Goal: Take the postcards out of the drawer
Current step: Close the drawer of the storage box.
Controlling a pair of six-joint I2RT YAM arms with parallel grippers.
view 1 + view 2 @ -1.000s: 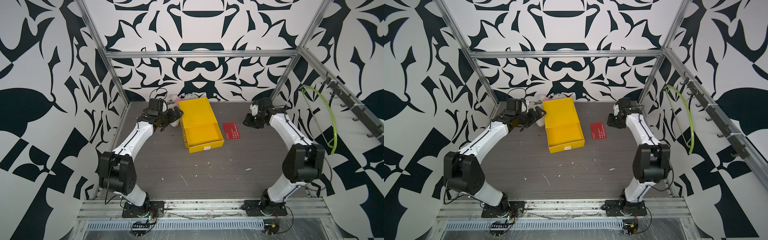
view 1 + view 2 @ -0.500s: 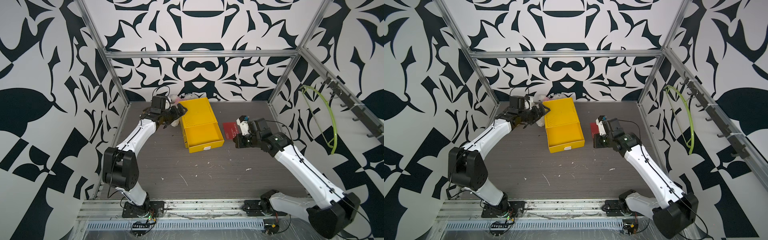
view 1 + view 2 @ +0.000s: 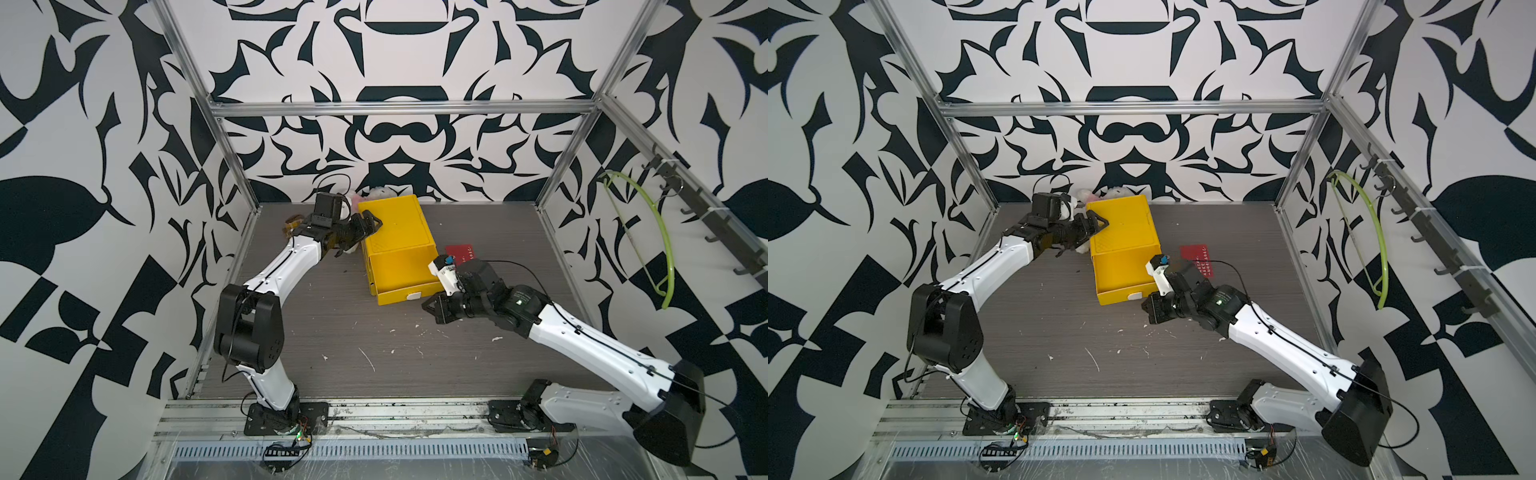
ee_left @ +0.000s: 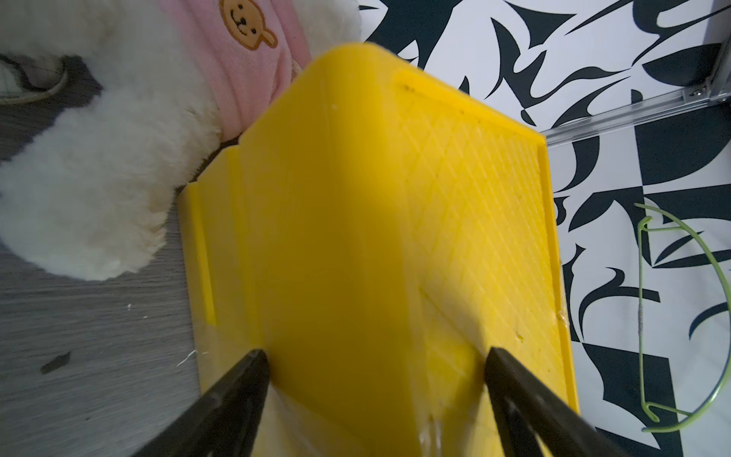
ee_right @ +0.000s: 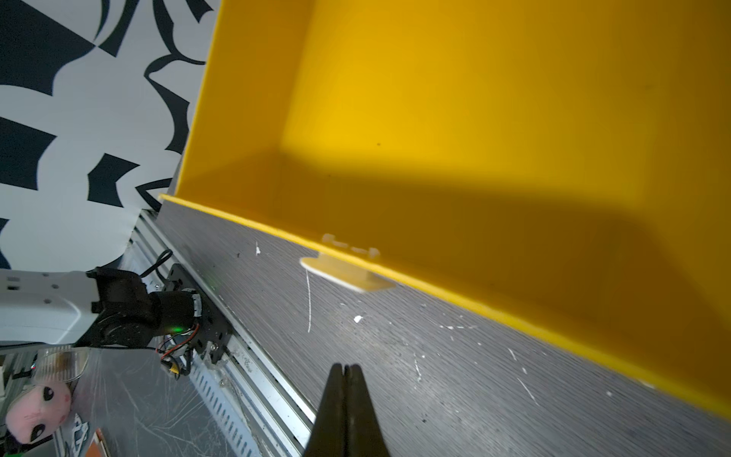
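Red postcard point(image 3: 458, 250) point(image 3: 1192, 250) lies flat on the table point(image 3: 332, 332) at frame centre, just right of the open yellow drawer point(image 3: 399, 272). Its lower part is hidden behind the right arm and the writing is unreadable. Right gripper point(image 5: 346, 368) is pinched fully together with nothing in it, near the drawer's front. Left gripper point(image 4: 374, 354) is spread wide, straddling the yellow cabinet point(image 3: 395, 226) edge; contact unclear. Drawer interior is partly cut off.

One red postcard point(image 3: 459, 250), one yellow drawer point(image 3: 395, 232), one white plush point(image 4: 91, 166), one pink-faced doll point(image 5: 37, 407), one green hanger point(image 4: 641, 316), two arms: left arm point(image 3: 291, 262), right arm point(image 3: 582, 336).
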